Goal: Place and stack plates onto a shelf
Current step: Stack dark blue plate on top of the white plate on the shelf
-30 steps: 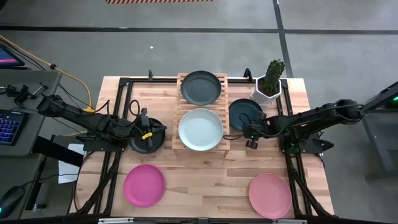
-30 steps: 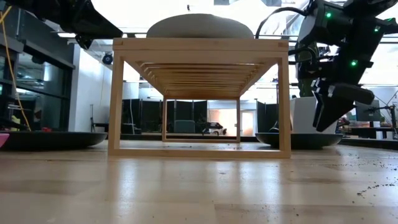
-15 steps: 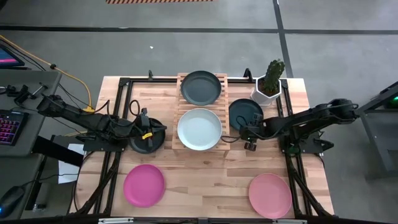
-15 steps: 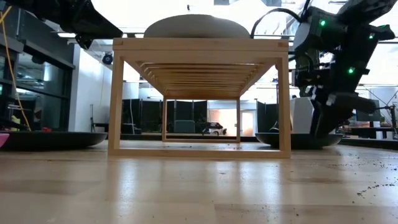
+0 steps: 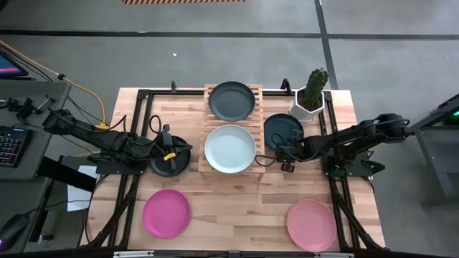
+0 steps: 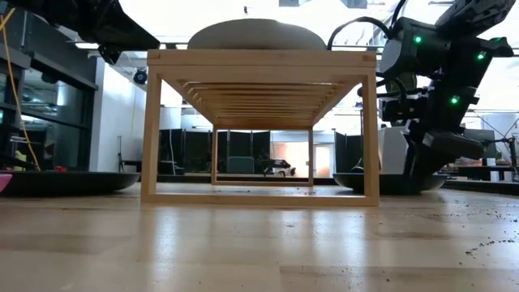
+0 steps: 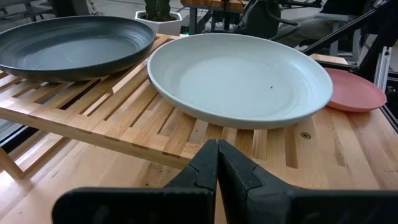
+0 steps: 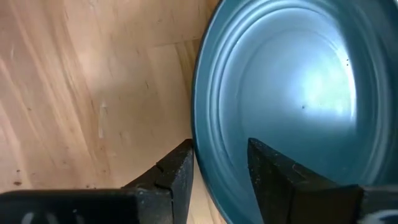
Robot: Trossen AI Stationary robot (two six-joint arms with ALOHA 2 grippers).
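A cactus in a white pot [image 5: 310,94] stands near the far right corner of the wooden table [image 5: 237,215]. A keyboard [image 5: 11,145] with lit keys lies on a grey desk [image 5: 32,115] left of the table.

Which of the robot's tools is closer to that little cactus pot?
The right tool: it sits at the teal plate just in front of the cactus pot. The left tool is beyond the shelf.
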